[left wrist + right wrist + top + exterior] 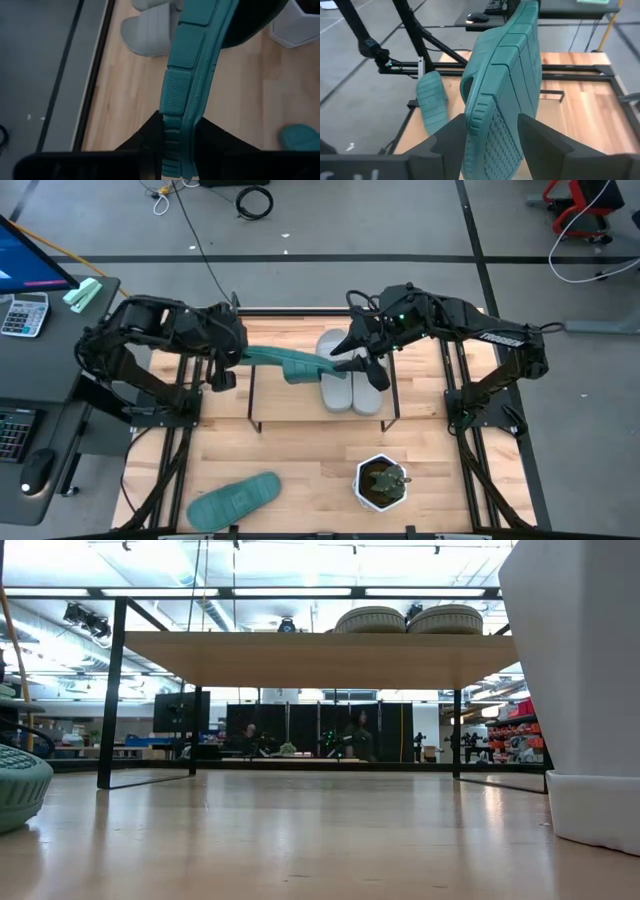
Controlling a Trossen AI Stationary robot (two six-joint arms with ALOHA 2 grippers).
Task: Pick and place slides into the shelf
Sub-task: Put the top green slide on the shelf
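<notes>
both grippers met over the shelf point(262, 385), with one teal slide point(285, 362) held on edge between them. the left gripper point(228, 360) had its jaws clamped on one end of the sole, the ribbed tread showing in its wrist view. the right gripper point(362, 360) faced it at the other end; its fingers point(449, 135) stood close on either side of the sole, part open and letting go of it.

just beyond the right jaws, the two grey slides point(350, 380) sat side by side on the shelf top. well away from both, near the worktop's point(300, 460) front edge, the second teal slide point(235, 500) lay flat, still to be shelved, with a white plant pot point(380, 482) to its side.

this looked like a handover. to do it well, only one arm should let go, and only once the other's hold is sure. the slide should then be turned flat and lowered onto bare board on the side of the grey pair towards the left jaws, without nudging them, and the rubbery sole eased down so it doesn't spring off.
</notes>
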